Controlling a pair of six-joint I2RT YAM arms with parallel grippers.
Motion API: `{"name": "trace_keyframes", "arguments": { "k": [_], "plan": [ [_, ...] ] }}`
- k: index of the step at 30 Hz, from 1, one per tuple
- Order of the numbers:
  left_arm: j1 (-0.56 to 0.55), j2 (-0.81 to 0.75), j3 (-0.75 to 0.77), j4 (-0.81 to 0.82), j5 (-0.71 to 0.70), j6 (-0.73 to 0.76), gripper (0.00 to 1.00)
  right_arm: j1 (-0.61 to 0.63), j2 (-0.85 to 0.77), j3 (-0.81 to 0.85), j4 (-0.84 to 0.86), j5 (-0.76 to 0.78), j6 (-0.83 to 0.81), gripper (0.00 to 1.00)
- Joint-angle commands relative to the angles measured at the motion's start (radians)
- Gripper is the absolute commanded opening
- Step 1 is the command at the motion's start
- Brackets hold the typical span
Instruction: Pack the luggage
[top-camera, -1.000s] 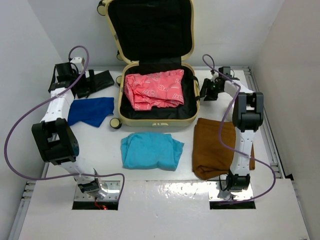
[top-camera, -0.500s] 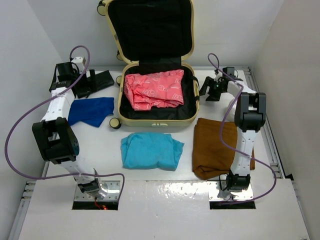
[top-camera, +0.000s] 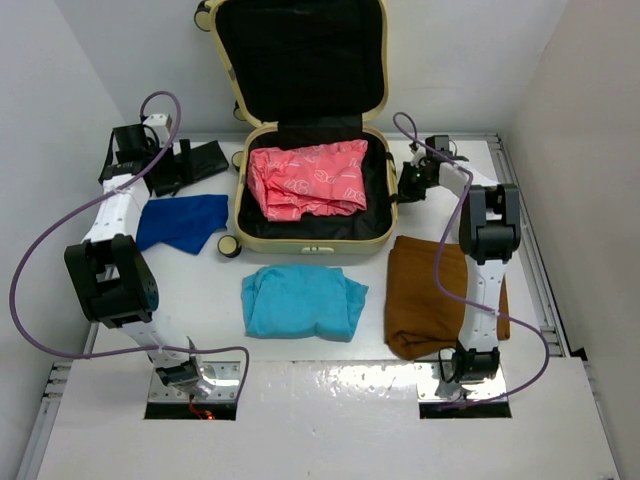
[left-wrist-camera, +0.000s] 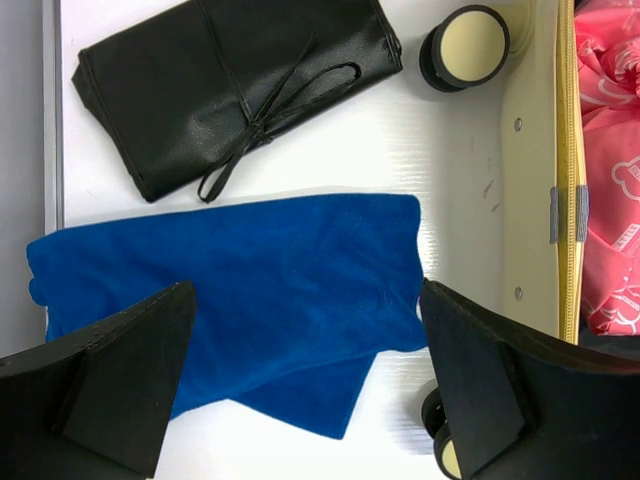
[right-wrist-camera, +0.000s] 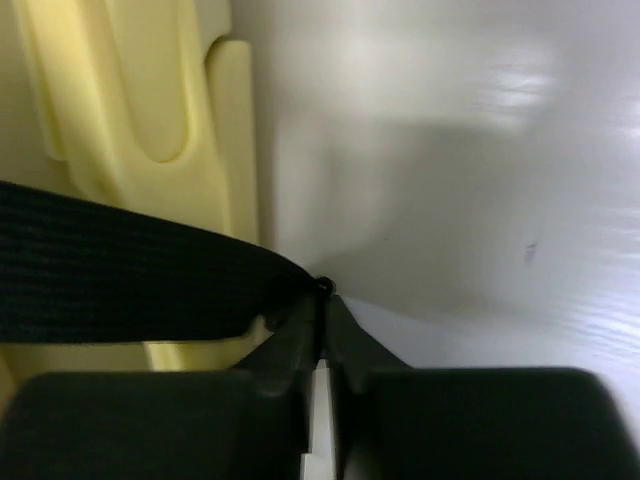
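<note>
Luggage (top-camera: 315, 240) lies open at the far middle of the desk (top-camera: 200, 290), pink clothing (top-camera: 305, 180) inside. Right claw (right-wrist-camera: 322, 292) is clenched, seemingly pinching a black strap (right-wrist-camera: 120, 275) at the luggage's side. Left claw (left-wrist-camera: 305, 300) hangs released over a blue towel (left-wrist-camera: 250, 260).
</note>
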Motion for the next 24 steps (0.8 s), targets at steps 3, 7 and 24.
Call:
{"name": "trace_keyframes", "arguments": {
  "k": [3,7,24],
  "plan": [
    [-0.018,0.019,0.051,0.012,0.000,0.003,0.98,0.011,-0.073,0.003,-0.011,-0.014,-0.022,0.00],
    [-0.027,0.019,0.060,0.012,0.009,0.003,0.98,-0.009,-0.141,-0.011,-0.014,-0.025,-0.013,0.00],
    [-0.027,0.019,0.040,0.021,0.028,-0.006,0.97,0.037,-0.254,0.128,-0.023,-0.034,0.024,0.00]
  ]
}}
